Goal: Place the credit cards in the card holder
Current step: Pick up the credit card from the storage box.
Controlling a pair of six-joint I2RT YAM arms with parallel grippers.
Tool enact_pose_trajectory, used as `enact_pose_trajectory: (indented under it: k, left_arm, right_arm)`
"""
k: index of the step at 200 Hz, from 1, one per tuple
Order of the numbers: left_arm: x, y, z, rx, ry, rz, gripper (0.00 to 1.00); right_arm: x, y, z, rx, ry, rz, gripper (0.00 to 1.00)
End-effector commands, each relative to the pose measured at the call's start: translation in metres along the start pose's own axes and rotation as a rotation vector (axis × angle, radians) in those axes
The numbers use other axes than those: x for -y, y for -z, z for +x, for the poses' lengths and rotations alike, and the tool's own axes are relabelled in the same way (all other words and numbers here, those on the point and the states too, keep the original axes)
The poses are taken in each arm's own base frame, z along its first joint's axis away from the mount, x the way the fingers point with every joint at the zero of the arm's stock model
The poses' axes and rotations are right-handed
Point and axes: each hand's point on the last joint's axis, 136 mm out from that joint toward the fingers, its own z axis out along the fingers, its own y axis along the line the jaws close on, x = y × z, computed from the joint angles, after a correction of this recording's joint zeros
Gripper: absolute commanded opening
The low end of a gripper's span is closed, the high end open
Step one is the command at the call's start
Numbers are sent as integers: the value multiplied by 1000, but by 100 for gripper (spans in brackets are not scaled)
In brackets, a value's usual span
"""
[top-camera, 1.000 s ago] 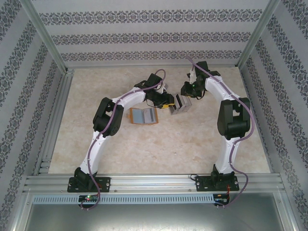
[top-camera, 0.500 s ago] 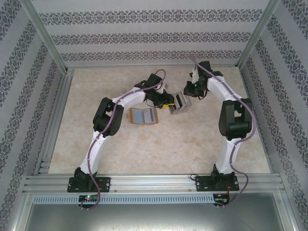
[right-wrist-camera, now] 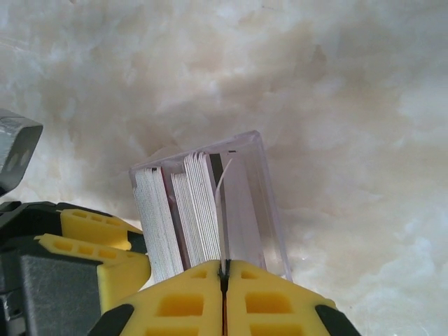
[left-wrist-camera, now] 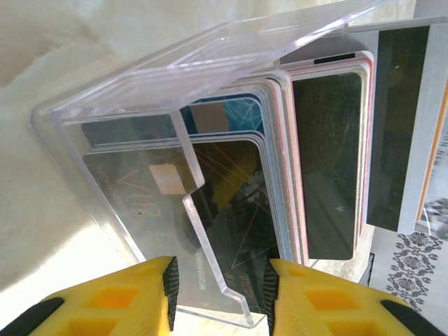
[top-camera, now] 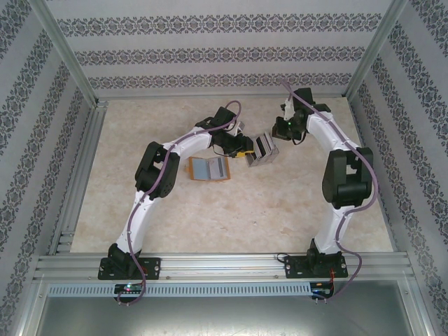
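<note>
Marble-look table [top-camera: 210,217], patterned wallpaper walls [top-camera: 210,52] on three sides. Both arms reach toward the far middle of the table.

Left gripper [top-camera: 243,150] is part open at a clear box [top-camera: 262,149]. In the left wrist view its yellow fingers [left-wrist-camera: 166,283] straddle the near edge of the box. The box lid is swung open. The credit cards [left-wrist-camera: 329,161] stand packed in it as a stack, some dark-faced, some with pale edges, and the last few lean out to the right.

Right gripper [top-camera: 280,131] sits just beside the far-right side of the box. In the right wrist view its jaws are pressed fully together right at the card stack. A thin card [right-wrist-camera: 222,210], seen edge-on, curves away from the stack and runs down into the seam between the jaws. It looks pinched there, though the contact itself is hard to see.

The card holder [top-camera: 208,169] lies flat and open on the table, left of the box and apart from it, beside the left arm's forearm. Its grey-blue inside faces up and neither gripper touches it.
</note>
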Motion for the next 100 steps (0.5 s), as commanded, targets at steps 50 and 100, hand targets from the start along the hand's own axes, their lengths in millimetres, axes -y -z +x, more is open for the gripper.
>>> enact_pose_trajectory:
  k: [50, 100]
  left_arm:
    - [43, 31, -13, 136, -137, 66, 40]
    - [64, 51, -22, 190, -210, 130, 40]
  right_arm:
    - [-1, 37, 2, 124, 41, 10, 8]
    - [-6, 58, 0, 211, 49, -29, 8]
